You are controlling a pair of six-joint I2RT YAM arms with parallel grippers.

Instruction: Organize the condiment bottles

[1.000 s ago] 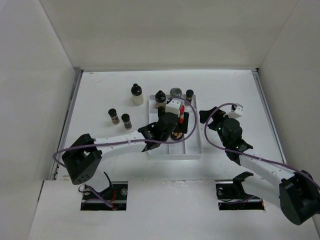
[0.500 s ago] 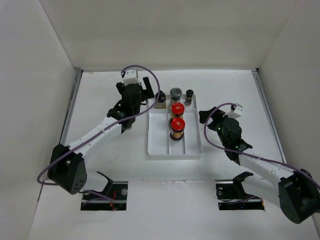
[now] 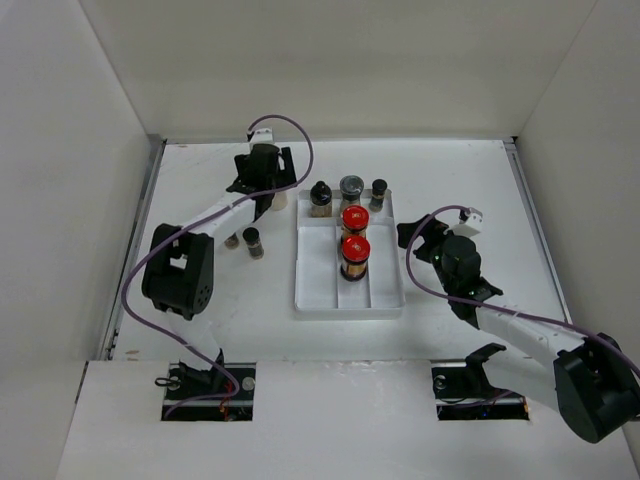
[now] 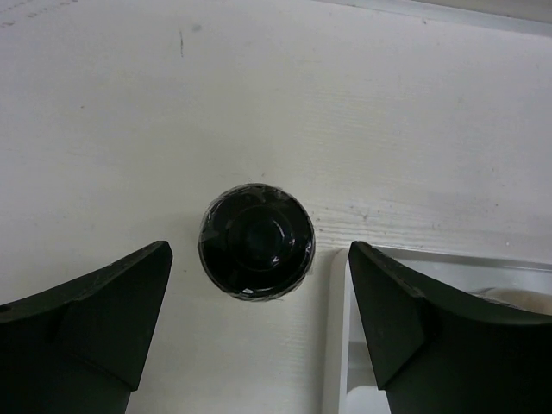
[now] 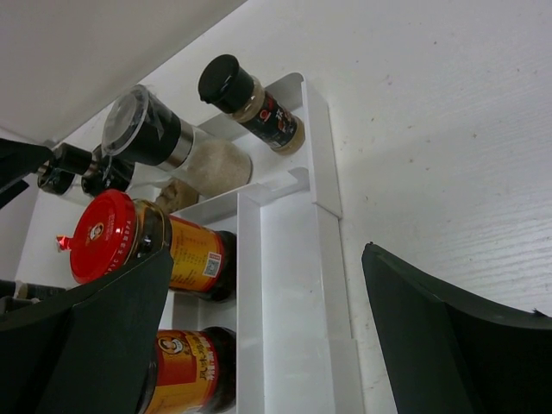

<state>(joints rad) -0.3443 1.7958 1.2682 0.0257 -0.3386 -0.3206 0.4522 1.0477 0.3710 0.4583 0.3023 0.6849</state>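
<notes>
The left fingers (image 4: 90, 332) stand apart and grip nothing. Between them, seen from straight above, sits a black-capped bottle (image 4: 256, 241), with bare worktop (image 4: 259, 103) showing between each fingertip and the cap. The cap hides the bottle's body, so no label can be seen. Under the right-hand fingertip lies a corner of the white tray (image 4: 338, 345), cut off at the picture's edge.

In the top view, back along the arm from these fingers, a half-hidden small jar (image 3: 232, 241) stands partly behind the arm, with a small brown jar (image 3: 254, 242) just beside it. Their labels are too small to read.

The right fingers (image 5: 448, 345) are spread wide and empty, and the tray's right-hand compartment lies between them. Beyond the left fingertip stand two amber jars:
- The far red-capped jar (image 5: 129, 246) has a square code patch on its label.
- The near red-capped jar (image 5: 185, 371) has an orange label with a small portrait. Its cap is hidden by the fingertip.

Neither label's writing is legible. Farther out stand a grey-lidded jar (image 5: 142, 129) and a small black-capped jar (image 5: 250, 103) with a red-and-black label whose print is unreadable. Dark shapes left of the grey lid are hard to make out.
</notes>
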